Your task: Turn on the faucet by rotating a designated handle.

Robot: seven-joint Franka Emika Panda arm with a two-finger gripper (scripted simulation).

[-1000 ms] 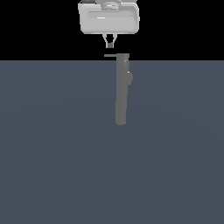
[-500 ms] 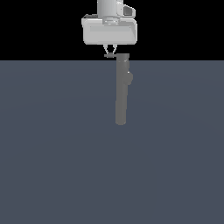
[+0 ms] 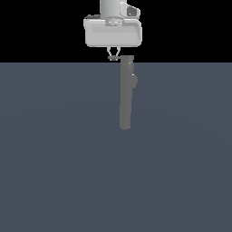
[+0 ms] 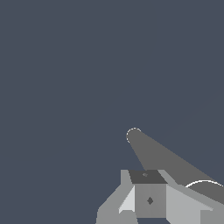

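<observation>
The faucet (image 3: 125,93) is a matte-grey column with a rounded end and a small side bulge (image 3: 134,80). It also shows in the wrist view (image 4: 162,155). The handle (image 3: 113,58) is a thin short bar sticking out from the column's top end toward the exterior view's left. My gripper (image 3: 113,55) hangs straight over it, its narrow fingers pressed together, tips right at the bar. I cannot tell if they touch. In the wrist view the gripper (image 4: 148,177) shows shut, beside the column.
The faucet stands upright over a plain dark blue-grey floor (image 3: 59,158) that fills the wrist view's background and the lower part of the exterior view. Black background shows behind the gripper body (image 3: 112,31).
My gripper came down a little earlier, from just above the handle to fingertips at the bar. The faucet and the handle have not moved.
</observation>
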